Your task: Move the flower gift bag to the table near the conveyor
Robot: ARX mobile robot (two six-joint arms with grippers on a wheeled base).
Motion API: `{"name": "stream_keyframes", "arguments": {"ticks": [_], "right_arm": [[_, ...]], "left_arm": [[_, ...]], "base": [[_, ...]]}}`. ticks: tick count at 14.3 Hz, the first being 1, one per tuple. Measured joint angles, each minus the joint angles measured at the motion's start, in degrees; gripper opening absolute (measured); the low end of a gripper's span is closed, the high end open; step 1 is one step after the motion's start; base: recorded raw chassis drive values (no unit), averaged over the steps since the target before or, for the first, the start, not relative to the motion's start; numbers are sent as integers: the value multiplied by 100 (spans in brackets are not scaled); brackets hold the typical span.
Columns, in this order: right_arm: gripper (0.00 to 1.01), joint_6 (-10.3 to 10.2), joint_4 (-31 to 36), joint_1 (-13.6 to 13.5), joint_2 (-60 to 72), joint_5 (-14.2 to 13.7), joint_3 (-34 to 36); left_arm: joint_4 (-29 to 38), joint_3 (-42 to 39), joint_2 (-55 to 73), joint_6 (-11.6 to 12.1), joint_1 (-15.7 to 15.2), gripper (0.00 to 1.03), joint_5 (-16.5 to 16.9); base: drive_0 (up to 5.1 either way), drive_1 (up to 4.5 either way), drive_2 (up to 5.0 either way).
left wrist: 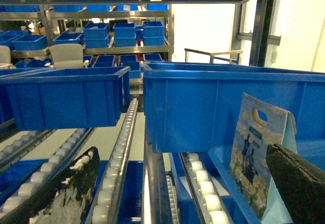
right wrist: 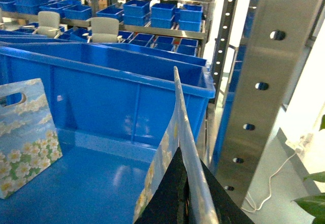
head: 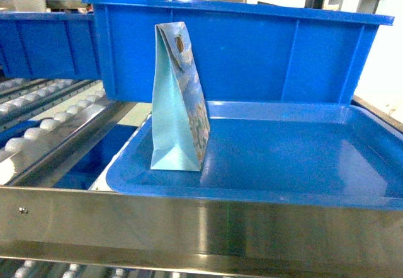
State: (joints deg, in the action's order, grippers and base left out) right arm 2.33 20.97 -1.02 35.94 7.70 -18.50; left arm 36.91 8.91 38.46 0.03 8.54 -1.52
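A light blue flower gift bag stands upright at the left end of a blue tray. In the left wrist view this bag is at the right, just beyond the right finger, and my left gripper is open over the conveyor rollers with nothing between its fingers. My right gripper is shut on the thin edge of another flower-printed gift bag, held edge-on above the tray, while the standing bag shows at the far left. Neither gripper appears in the head view. The table is out of view.
A large blue bin stands right behind the tray. A steel rail crosses the front. Roller lanes run on the left. A steel upright stands close on the right of the held bag. More blue bins fill the racks.
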Motion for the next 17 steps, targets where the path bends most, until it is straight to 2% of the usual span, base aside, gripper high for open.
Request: {"name": "stream_keyframes", "arguments": {"ticks": [3,4,6,7,10,12,14,17], "right_arm": [[2,-157,-452,824,-1093,330,468],[2,-267,-538,964,-1449,365,686],[2,-297,-813,828,-1902,72,885],[2,-297,-957,745,-2013,17,907],[2,-297,-940,739,-2031,-4,922],[2,-297,-938,739,-2031,-4,922],[2,-297,-938,739,-2031,-7,922],[2,-297,-938,739,-2031,-7,922]], "left_arm": [[0,0,0,0,0,98,0],[0,0,0,2,0,98,0],[2,0,0,0,0,98,0],[0,0,2,0,0,98,0],[116,22,111,24,107,98,-46],[400,247,649,70,273,98,-131],[660,586,1209,155,275,98,11],[852,1582,2096,208,382,98,378]], "base": [[0,0,0],[0,0,0],[0,0,0],[0,0,0],[0,0,0],[0,0,0],[0,0,0],[0,0,0]]}}
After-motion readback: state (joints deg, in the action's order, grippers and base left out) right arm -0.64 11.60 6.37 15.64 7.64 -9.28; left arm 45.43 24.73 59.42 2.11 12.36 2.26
